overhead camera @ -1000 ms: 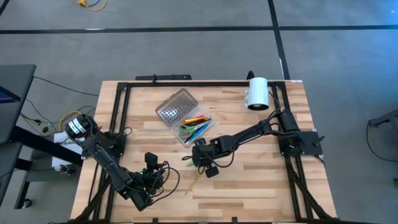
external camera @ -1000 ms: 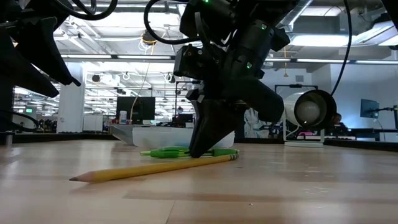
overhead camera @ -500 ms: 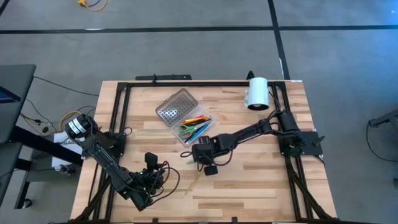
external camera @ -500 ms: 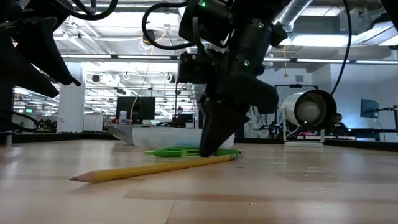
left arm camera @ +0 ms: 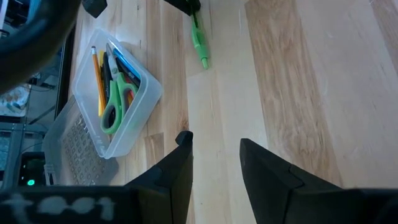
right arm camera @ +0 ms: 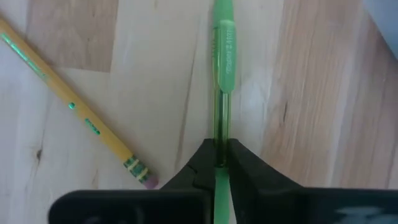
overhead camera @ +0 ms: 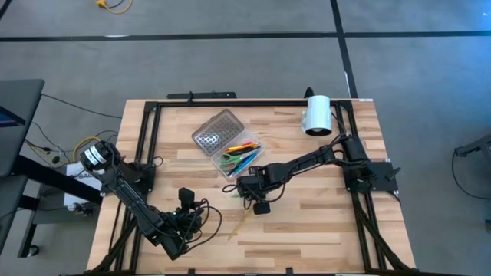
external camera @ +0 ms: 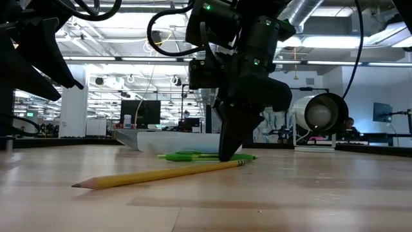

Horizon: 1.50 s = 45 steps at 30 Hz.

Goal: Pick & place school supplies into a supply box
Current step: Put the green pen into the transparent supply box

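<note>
Since a second ago your right pincer (external camera: 230,154) has slid right in the low view, along the green pen (right arm camera: 221,93), from beside the clip end to nearer the other end; the pen has shifted a little right too, and the yellow pencil (external camera: 158,174) lies as before.

- Right pincer: fingers closed tight on the green pen's clear barrel, tips at bench level. The pen looks still flat on the bench (overhead camera: 307,226), not lifted. The grip sits low and square across the barrel, likely so the thin pen cannot roll out.
- Pencil: just beside the pincer at its 7 o'clock in the high view, eraser end close to the fingers but apart from them. Lift straight up to avoid nudging it.
- Box (overhead camera: 242,157): at 11 o'clock of the pincer, near, lid (overhead camera: 215,130) folded open flat so the tray takes drops from above. Scissors (left arm camera: 112,102) and several pens already inside.
- Left pincer (left arm camera: 214,165): parked at the bench's 7 o'clock, open, holding nothing, clear of the work.
</note>
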Each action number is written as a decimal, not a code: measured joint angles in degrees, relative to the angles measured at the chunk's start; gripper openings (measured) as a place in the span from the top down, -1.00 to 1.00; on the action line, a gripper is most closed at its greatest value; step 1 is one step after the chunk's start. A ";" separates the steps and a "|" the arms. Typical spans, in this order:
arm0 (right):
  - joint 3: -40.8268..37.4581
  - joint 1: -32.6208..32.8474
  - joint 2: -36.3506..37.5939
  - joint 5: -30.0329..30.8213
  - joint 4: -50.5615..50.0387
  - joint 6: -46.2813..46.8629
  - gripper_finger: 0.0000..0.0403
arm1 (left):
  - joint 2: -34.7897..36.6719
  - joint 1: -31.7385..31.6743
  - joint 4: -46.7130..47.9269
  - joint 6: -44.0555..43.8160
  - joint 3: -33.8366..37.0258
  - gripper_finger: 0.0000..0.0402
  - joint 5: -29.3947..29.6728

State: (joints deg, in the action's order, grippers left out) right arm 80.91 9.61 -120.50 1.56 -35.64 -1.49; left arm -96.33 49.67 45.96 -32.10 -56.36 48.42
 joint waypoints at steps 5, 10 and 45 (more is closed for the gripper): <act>0.08 0.13 0.08 0.26 -2.67 1.70 0.90 | 0.00 0.00 0.00 0.00 0.00 0.39 0.00; 0.08 0.13 0.13 0.26 -5.19 3.03 0.89 | 0.00 0.00 0.01 0.00 0.00 0.39 0.00; 4.21 -1.14 -1.62 -3.14 -6.53 1.47 0.86 | 0.00 0.00 0.01 -0.02 0.00 0.39 0.02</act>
State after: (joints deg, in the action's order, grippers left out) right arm 85.12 8.47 -122.13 -1.58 -42.17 -0.03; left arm -96.33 49.67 45.97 -32.12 -56.36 48.44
